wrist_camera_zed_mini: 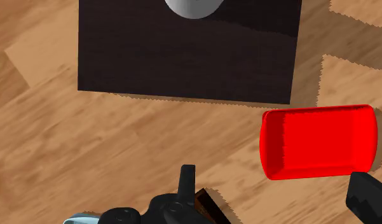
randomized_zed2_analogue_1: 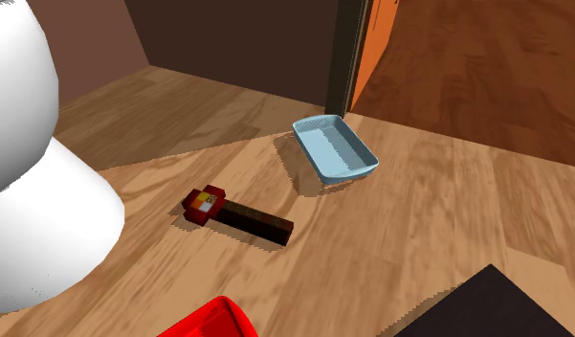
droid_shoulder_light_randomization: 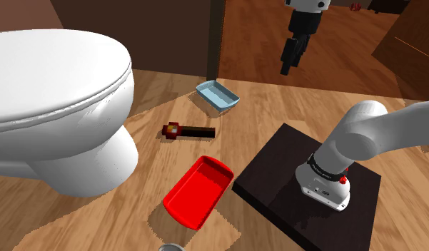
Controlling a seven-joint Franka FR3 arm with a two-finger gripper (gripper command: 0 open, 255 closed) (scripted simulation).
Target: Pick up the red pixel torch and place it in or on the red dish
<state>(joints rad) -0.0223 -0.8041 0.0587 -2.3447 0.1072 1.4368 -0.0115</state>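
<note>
The red pixel torch (droid_shoulder_light_randomization: 188, 131) lies flat on the wooden floor, a dark handle with a red blocky head (randomized_zed2_analogue_1: 204, 204) pointing toward the toilet. The red dish (droid_shoulder_light_randomization: 198, 191) sits on the floor nearer the stand, a short way from the torch. My gripper (droid_shoulder_light_randomization: 285, 69) hangs high in the air, well above the floor and to the shoulder view's right of the torch. In the wrist view its fingers stand apart around nothing (wrist_camera_zed_mini: 278, 191), with the red dish (wrist_camera_zed_mini: 318, 141) and the end of the torch handle (wrist_camera_zed_mini: 207, 203) far below.
A large white toilet (droid_shoulder_light_randomization: 56, 107) fills the shoulder view's left. A pale blue dish (droid_shoulder_light_randomization: 218, 95) rests beyond the torch by a dark door frame (droid_shoulder_light_randomization: 215, 39). The black stand (droid_shoulder_light_randomization: 277, 171) borders the red dish. A small grey object (droid_shoulder_light_randomization: 172, 247) sits at the bottom edge.
</note>
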